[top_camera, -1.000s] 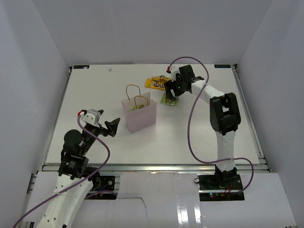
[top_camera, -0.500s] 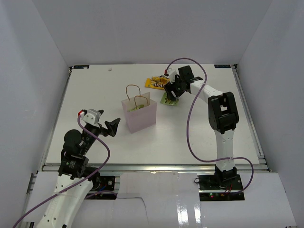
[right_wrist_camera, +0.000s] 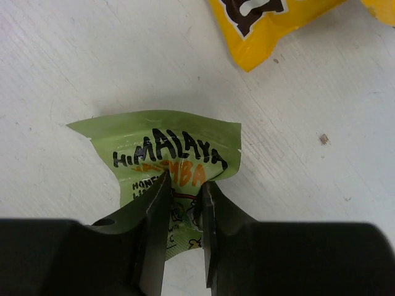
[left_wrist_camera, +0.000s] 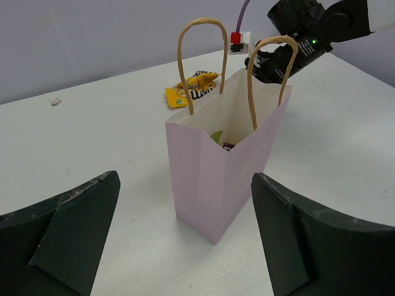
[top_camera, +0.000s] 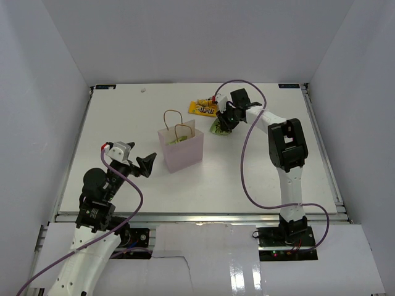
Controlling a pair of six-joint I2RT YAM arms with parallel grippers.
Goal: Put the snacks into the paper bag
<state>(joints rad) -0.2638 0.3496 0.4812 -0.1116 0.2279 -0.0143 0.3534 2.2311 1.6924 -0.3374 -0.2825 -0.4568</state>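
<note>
Right pincer (right_wrist_camera: pixel 182 192) clenched on a small crinkled fold of the lime-green packet (right_wrist_camera: pixel 163 139), lying on the worktop (top_camera: pixel 247 179) just right of the paper bag (top_camera: pixel 182 151). Slick foil, thin bite: may slip on lift. Left pincer (top_camera: pixel 147 164) spread wide, not bracing the bag. Cord handles (left_wrist_camera: pixel 202 20) could snag the packet, and a bump could tip the bag.

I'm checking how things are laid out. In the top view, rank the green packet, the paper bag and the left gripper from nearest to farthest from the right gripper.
From the right gripper:
1. The green packet, pinched in its jaws.
2. The paper bag, upright, off to its left.
3. The left gripper, past the bag, toward the near left.
</note>
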